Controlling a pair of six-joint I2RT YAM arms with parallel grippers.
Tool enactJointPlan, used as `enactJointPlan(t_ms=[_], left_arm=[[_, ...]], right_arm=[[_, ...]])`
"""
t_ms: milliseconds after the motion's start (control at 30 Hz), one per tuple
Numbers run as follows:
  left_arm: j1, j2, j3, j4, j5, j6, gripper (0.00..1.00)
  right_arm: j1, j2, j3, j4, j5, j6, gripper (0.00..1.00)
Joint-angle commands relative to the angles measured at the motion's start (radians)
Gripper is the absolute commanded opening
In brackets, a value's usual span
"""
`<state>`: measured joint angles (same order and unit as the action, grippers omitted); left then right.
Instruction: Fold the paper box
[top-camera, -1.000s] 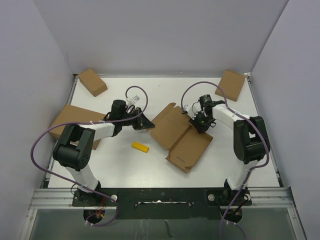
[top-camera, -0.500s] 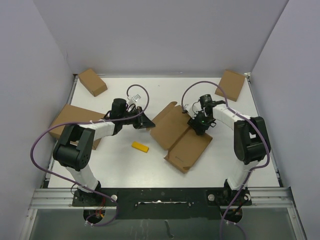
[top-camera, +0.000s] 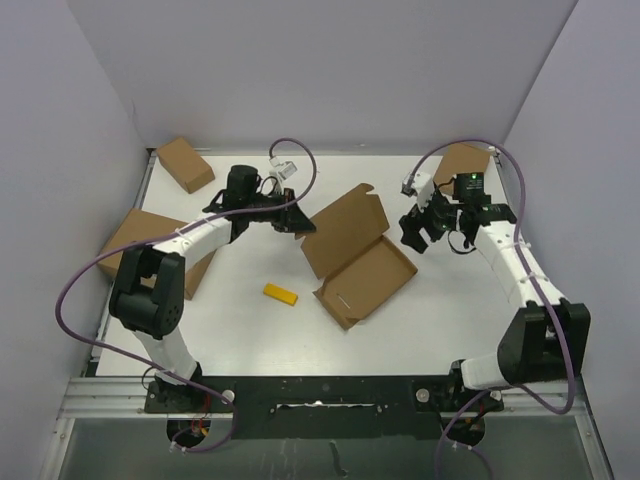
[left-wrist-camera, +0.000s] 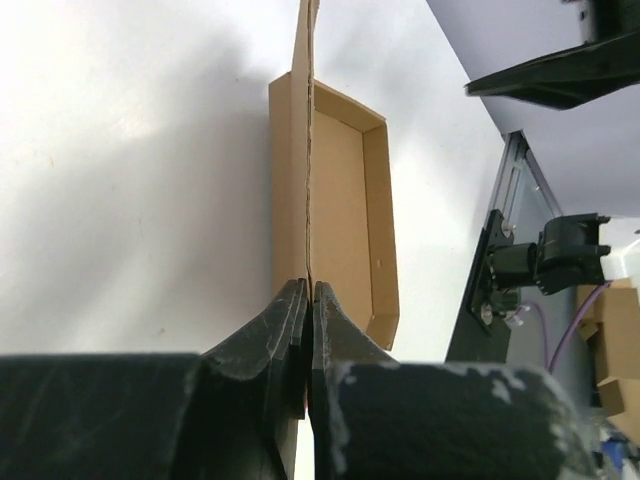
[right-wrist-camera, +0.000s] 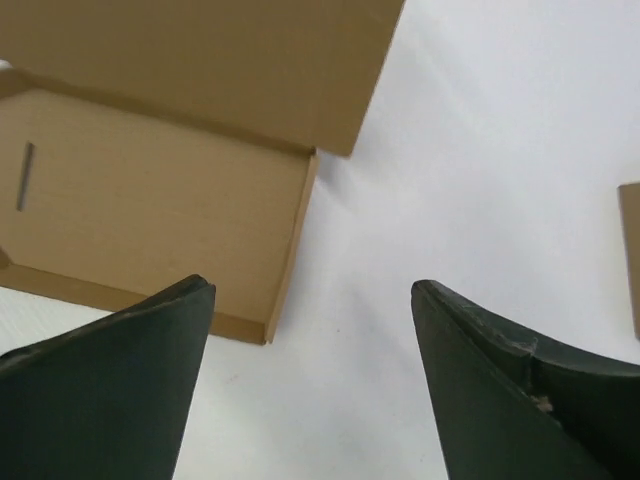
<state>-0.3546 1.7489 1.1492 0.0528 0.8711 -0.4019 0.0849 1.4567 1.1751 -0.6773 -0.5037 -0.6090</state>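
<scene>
I have the paper box (top-camera: 358, 262) lying near the middle of the table (top-camera: 240, 330), a little to the right of centre and set at an angle to the table's edges. Its shallow tray sits flat with the low walls standing, and the lid panel (top-camera: 345, 228) is tipped up off the surface along the far-left side. The left claw (top-camera: 306, 226) is pinched tight on the edge of that panel; from the left wrist camera I see both fingers (left-wrist-camera: 285, 320) pressed together with the thin cardboard sheet running straight up from between them and the tray beside it. The right claw (top-camera: 414, 234) hangs to the right of the box, clear of it and touching nothing. In the right wrist camera its two fingers (right-wrist-camera: 150, 330) are spread wide with only bare table between them, and the box corner lies beyond the tips. A yellow block (top-camera: 280, 293) lies on the table just left of the tray, apart from it. A small cardboard box (top-camera: 185, 163) sits at the far-left corner, another cardboard box (top-camera: 462, 166) at the far-right corner, and a larger cardboard box (top-camera: 140, 240) against the left edge under the left arm.
</scene>
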Motion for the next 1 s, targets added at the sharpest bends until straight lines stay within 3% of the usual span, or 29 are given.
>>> enactJointPlan(t_ms=[0,133,233,367,567,800,967], left_arm=[[-0.007,0.046,0.133,-0.117,0.087,0.205,0.0],[-0.015,0.064,0.219,-0.21,0.127,0.311,0.0],[-0.017,0.07,0.248,-0.258,0.157,0.387,0.0],[-0.03,0.073,0.268,-0.3,0.186,0.458,0.0],[-0.073,0.078,0.311,-0.385,0.231,0.557,0.0],[-0.098,0.069,0.337,-0.451,0.227,0.634,0.0],[-0.098,0.061,0.338,-0.45,0.223,0.641,0.0]], right_arm=[[-0.011,-0.145,-0.054,0.202,-0.212,0.06,0.97],[-0.072,-0.106,-0.058,0.332,-0.402,0.226,0.98],[-0.1,-0.058,-0.009,0.26,-0.461,0.199,0.98],[-0.17,-0.054,-0.071,0.341,-0.583,0.251,0.98],[-0.173,0.0,-0.065,0.342,-0.666,0.248,0.99],[-0.153,0.036,-0.04,0.259,-0.716,0.182,0.86],[-0.132,0.062,-0.001,0.114,-0.74,0.033,0.68]])
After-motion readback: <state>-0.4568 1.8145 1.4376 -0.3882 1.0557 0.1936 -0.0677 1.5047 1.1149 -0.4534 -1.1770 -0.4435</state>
